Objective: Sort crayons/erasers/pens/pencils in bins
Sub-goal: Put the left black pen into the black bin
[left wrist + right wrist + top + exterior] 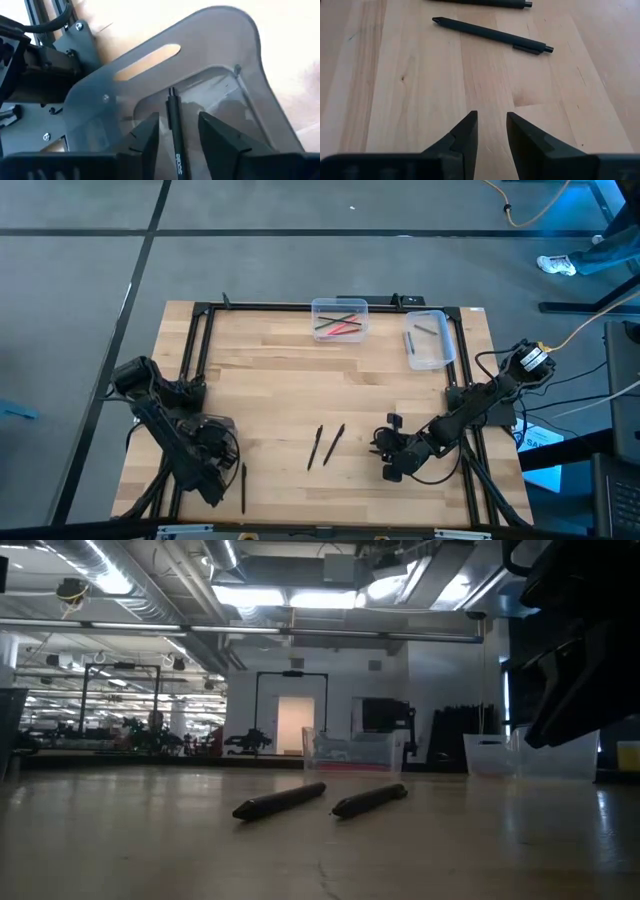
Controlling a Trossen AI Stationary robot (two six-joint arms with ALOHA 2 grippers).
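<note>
My left gripper (177, 135) hangs open over a smoky grey bin (240, 95) near the table's left front. The bin stands on the wood by that arm's base. A black pen (174, 120) runs along the gap between the fingers with space on each side. Its lower end is cut off by the picture's edge, and I cannot tell whether it rests in the bin. Two more black pens (314, 448) (334, 442) lie side by side on the wood at mid-table. My right gripper (492, 130) hovers open just to their right, pointing at them with nothing between its fingers.
One clear bin (340, 320) at the far edge holds red and dark sticks. A second clear bin (430, 338) at the far right holds a few dark ones. Another black pen (243, 485) lies on the wood right of my left arm. Black frame rails (195, 350) border the table.
</note>
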